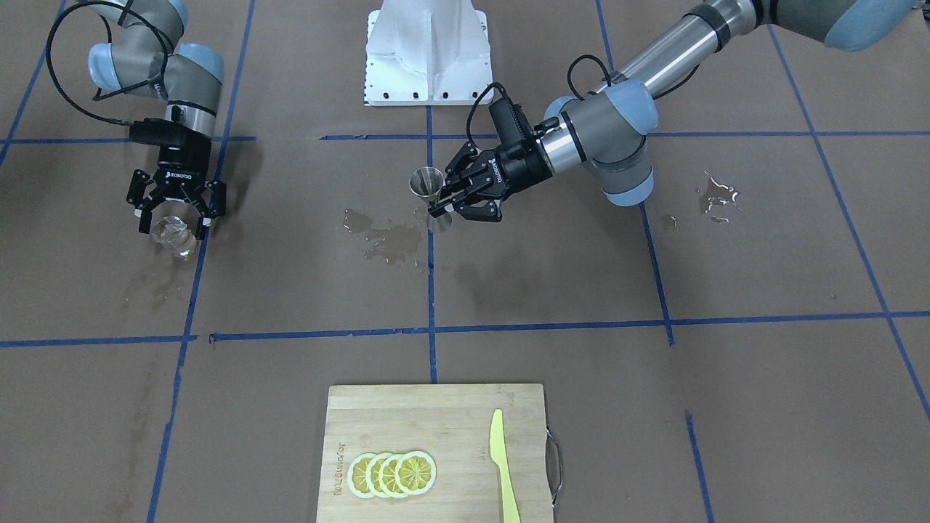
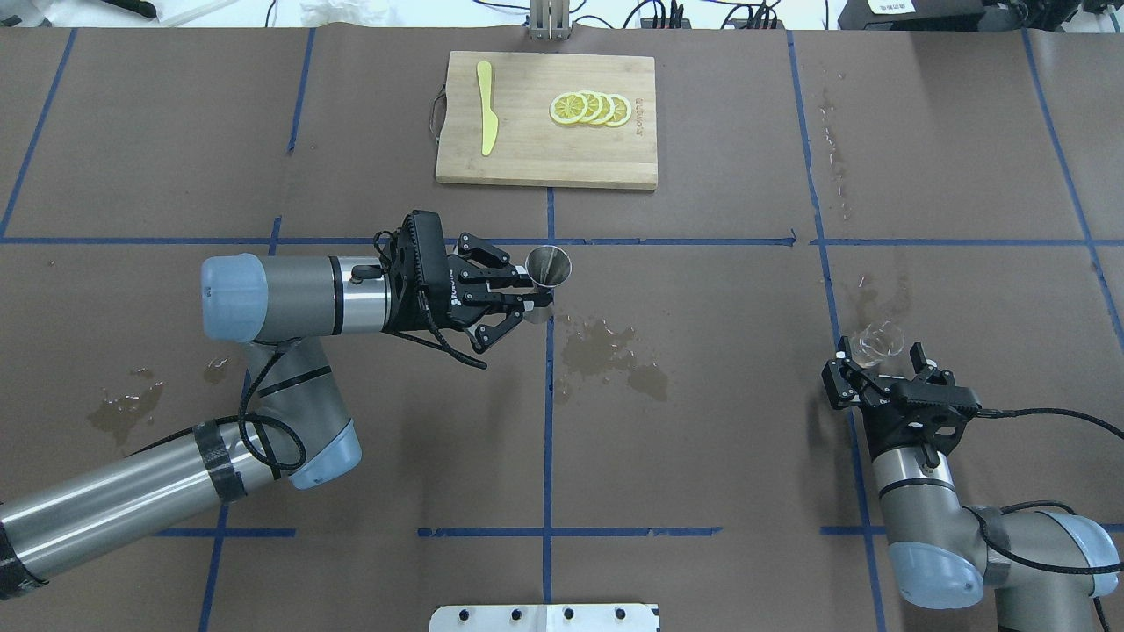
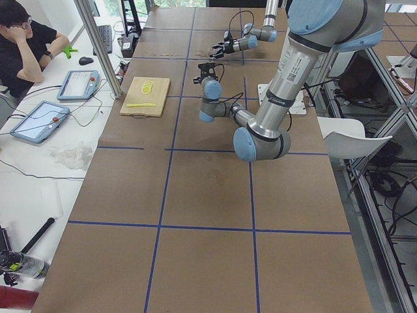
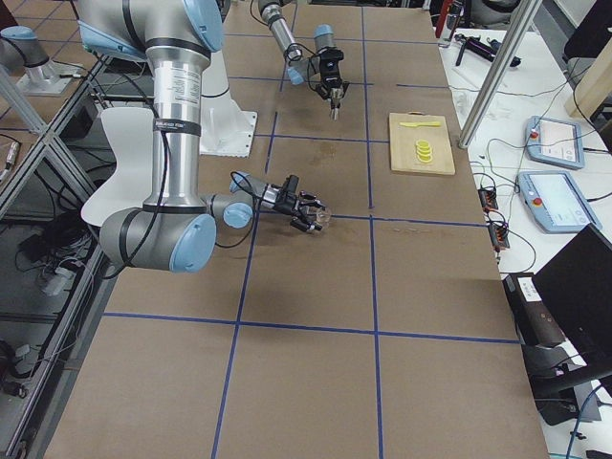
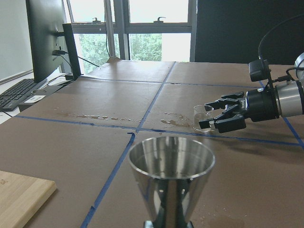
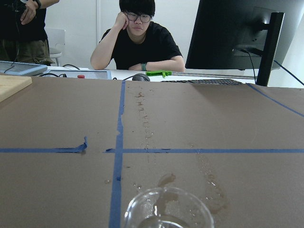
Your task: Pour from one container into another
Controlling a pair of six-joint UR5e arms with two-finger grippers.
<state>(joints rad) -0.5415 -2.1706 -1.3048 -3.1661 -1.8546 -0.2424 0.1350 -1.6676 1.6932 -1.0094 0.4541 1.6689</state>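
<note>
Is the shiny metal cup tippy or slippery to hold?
Probably tippy: the jigger is wide on top with a thin waist. Likely slippery too: its metal looks polished, and spills wet the table nearby.

A robotics lab: a table (image 3: 195, 261) papered brown and gridded with blue tape (image 3: 163, 225), teach pendants (image 3: 81, 85) and a monitor (image 6: 232, 35) on the desk (image 3: 26, 156) beside it (an operator (image 6: 137, 47) sits watching, chin on hand)

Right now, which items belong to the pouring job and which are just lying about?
Job: metal jigger, gripped by the left end effector; clear glass at the open right end effector.
Lying about: cutting board, lemon slices, yellow knife, spilled liquid.
</note>
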